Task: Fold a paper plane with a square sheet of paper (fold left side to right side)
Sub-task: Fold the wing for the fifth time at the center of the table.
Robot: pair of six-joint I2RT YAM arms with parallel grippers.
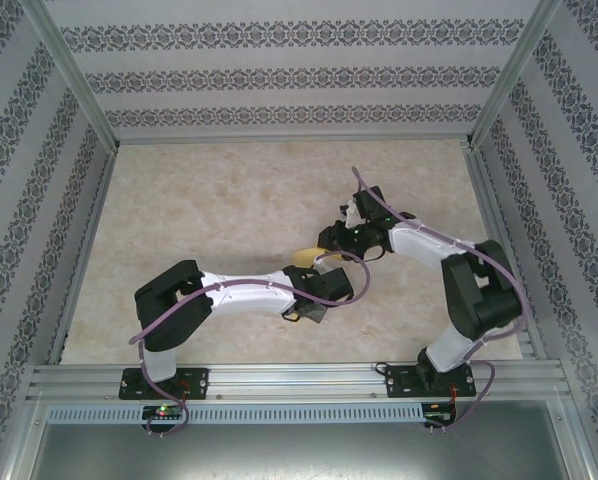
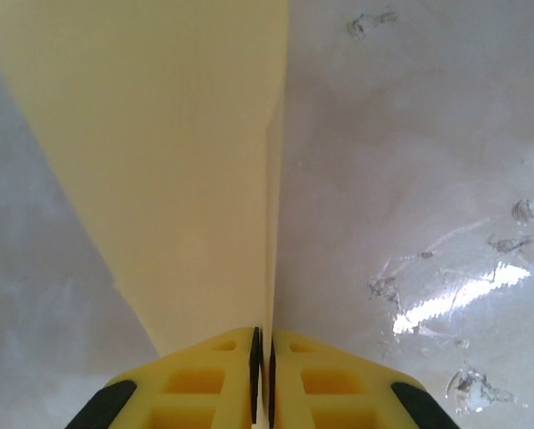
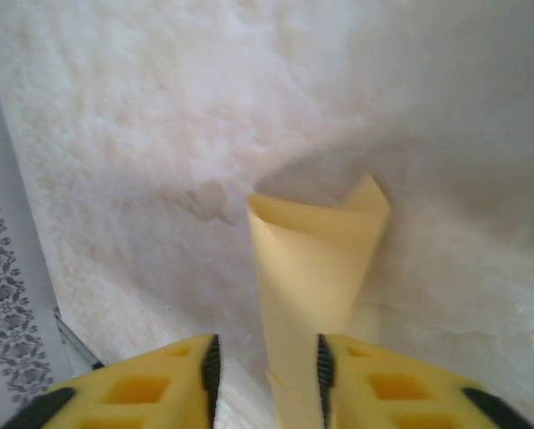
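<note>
At the 6 o'clock edge of the left wrist view, the left gripper has its two yellow fingers closing on the near edge of the yellow paper. They have yet to pinch a thin fold that stands on edge between the black pads. From there the sheet widens toward 12 and 11 o'clock, its broad face on the 9 o'clock side of the crease, above the pale marbled table. In the right wrist view the right gripper has its fingers apart. The paper runs up between them toward 12 o'clock, hard by the 3 o'clock pad, though I cannot tell whether it touches. There is a clear gap to the 9 o'clock pad, and the paper curls over at its far end. From above, both arms meet near the table's middle, with a yellow corner showing between the two wrists.
</note>
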